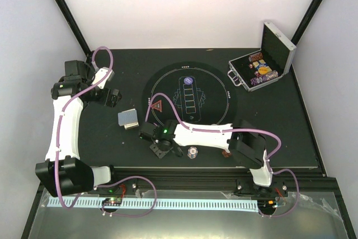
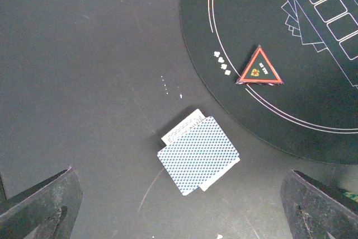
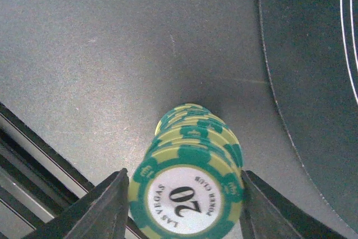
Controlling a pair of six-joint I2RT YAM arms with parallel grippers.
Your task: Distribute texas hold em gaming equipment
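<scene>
Right end effector (image 3: 184,194) brackets the green chip stack (image 3: 190,155) at lower centre, pinch uncertain; left end effector (image 2: 179,200) hangs spread. Grasp step: next, clamp squarely and lift straight.

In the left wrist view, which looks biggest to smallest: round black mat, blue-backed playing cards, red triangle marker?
1. Round black mat, largest though partly cropped
2. Blue-backed playing cards
3. Red triangle marker, smallest

Looking at a robotics lab test cell: white panels (image 1: 184,4) are boxing in the bench, black frame struts (image 1: 64,9) are running up at 11 and 1, two arms (image 1: 61,121) are sitting bolted to a slotted rail (image 1: 190,183) at 6, and purple cables (image 1: 102,48) are looping loose.
</scene>
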